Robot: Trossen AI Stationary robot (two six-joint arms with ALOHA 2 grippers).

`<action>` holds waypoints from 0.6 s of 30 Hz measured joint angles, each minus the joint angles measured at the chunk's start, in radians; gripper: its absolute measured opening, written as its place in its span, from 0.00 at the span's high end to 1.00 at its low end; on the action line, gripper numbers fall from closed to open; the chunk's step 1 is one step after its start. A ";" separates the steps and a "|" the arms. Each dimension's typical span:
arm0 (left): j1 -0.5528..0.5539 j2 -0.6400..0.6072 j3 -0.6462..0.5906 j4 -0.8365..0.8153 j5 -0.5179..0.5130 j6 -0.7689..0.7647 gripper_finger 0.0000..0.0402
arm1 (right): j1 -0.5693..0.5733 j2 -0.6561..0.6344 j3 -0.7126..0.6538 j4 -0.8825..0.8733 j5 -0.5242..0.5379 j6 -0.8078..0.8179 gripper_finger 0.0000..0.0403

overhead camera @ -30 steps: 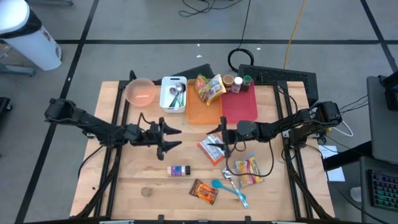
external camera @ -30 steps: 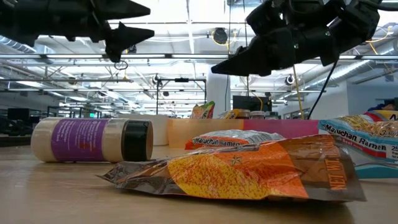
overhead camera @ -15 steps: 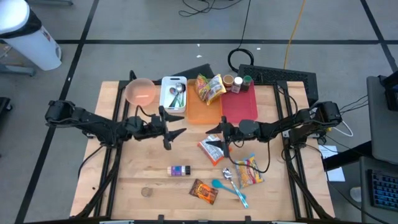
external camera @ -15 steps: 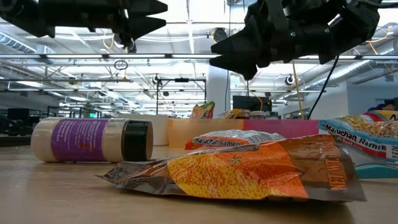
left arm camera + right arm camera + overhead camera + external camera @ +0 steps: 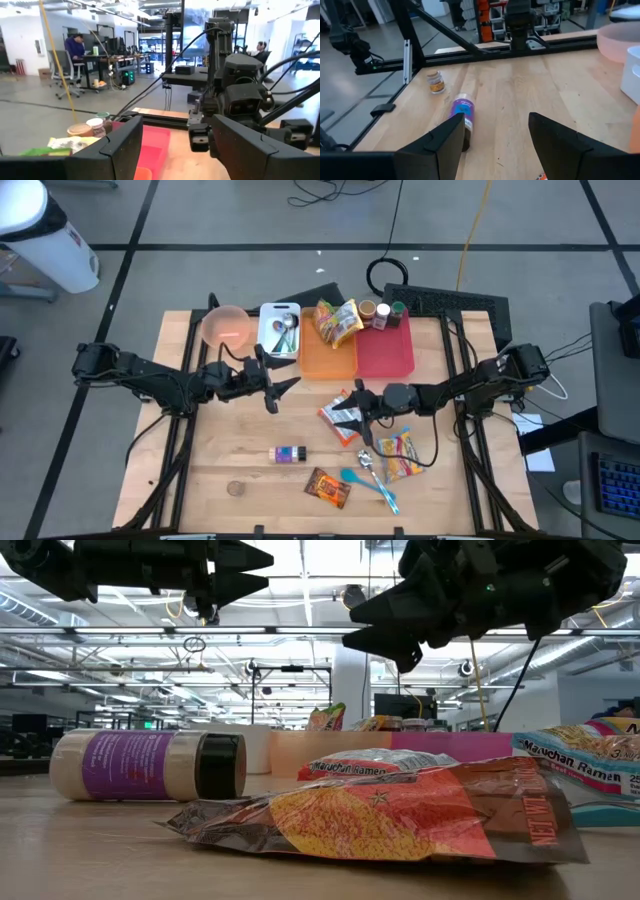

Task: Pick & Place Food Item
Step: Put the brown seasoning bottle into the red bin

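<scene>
**Wooden table, both arms raised, food packets lying loose**

Wooden boards carry everything we see. Our left gripper (image 5: 283,383) hangs above the table (image 5: 220,450) just in front of the white bin (image 5: 279,330), its fingers spread apart with nothing between them. Our right gripper (image 5: 352,406) hovers over the ramen packet (image 5: 338,420) at the table's middle, jaws parted and empty; in the low view it sits clearly above the packet, not touching it. Just right of that packet lies a second noodle packet (image 5: 398,455), with a blue spoon (image 5: 368,483) beside it. Near the front edge rest a brown snack bag (image 5: 328,487) and a purple-labelled bottle (image 5: 288,454) on its side. At the back, a yellow snack bag (image 5: 338,320) sits on the orange tray (image 5: 326,356), next to the red tray (image 5: 385,352) and a pink bowl (image 5: 225,327).
</scene>
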 joint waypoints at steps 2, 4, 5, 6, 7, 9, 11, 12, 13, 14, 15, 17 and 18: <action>-0.001 0.000 0.000 0.000 0.000 -0.039 0.39 | 0.002 0.000 0.000 0.000 0.000 -0.020 0.46; -0.001 0.000 0.000 0.000 0.001 -0.076 0.39 | 0.002 0.000 0.000 0.004 0.001 -0.059 0.47; -0.001 0.000 0.000 -0.001 0.001 -0.102 0.39 | 0.000 0.000 0.000 0.012 0.001 -0.083 0.47; -0.001 0.000 0.000 -0.006 0.001 -0.137 0.39 | -0.003 0.000 0.000 0.023 0.002 -0.102 0.47; -0.003 0.000 0.000 -0.017 0.008 -0.178 0.39 | -0.006 0.000 0.000 0.037 0.002 -0.110 0.47; -0.005 0.000 0.000 -0.046 0.054 -0.230 0.39 | -0.013 0.000 0.000 0.070 0.003 -0.109 0.47; -0.012 -0.006 0.000 -0.069 0.147 -0.216 0.39 | -0.019 0.000 0.000 0.107 0.002 -0.109 0.47; -0.019 -0.011 0.000 -0.075 0.196 -0.194 0.39 | -0.020 0.000 0.000 0.126 0.002 -0.110 0.47; -0.027 -0.021 0.000 -0.078 0.237 -0.175 0.39 | -0.020 0.000 0.000 0.140 0.002 -0.118 0.47; -0.039 -0.034 0.000 -0.086 0.263 -0.158 0.39 | -0.020 0.000 0.000 0.150 0.001 -0.140 0.47; -0.054 -0.050 0.000 -0.094 0.273 -0.142 0.39 | -0.020 0.000 0.000 0.157 0.000 -0.173 0.47; -0.090 -0.085 0.000 -0.131 0.264 -0.113 0.39 | -0.020 0.000 0.000 0.157 -0.001 -0.249 0.47; -0.109 -0.103 0.000 -0.155 0.247 -0.097 0.39 | -0.020 0.000 0.000 0.156 -0.002 -0.281 0.47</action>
